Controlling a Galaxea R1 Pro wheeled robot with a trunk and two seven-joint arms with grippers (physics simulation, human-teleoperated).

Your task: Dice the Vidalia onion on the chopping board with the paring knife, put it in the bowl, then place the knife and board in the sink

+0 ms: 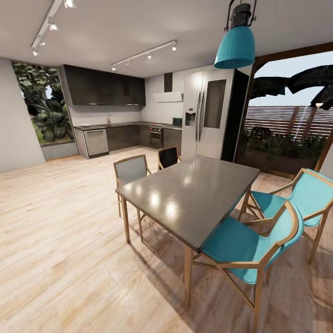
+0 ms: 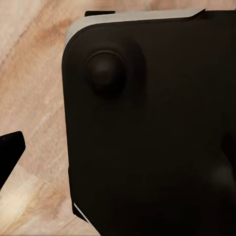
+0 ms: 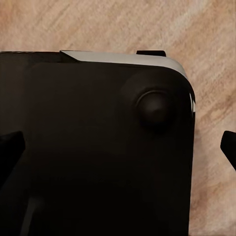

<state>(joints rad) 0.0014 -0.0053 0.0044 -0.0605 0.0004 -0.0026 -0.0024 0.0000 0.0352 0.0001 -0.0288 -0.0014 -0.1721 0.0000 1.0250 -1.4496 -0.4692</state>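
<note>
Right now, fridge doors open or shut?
Shut. In the head view both doors of the silver fridge sit flush, handles meeting at the centre seam, no gap or interior showing.

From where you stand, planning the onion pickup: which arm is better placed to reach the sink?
Neither yet. The countertop lies far across the wooden floor, beyond the dining table. Both wrist views look down at the floor past the robot's dark base, so drive closer first.

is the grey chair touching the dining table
Cannot tell. In the head view the grey chair sits tucked at the dining table's far left edge, its seat overlapped by the tabletop, so no contact or gap shows plainly.
</note>
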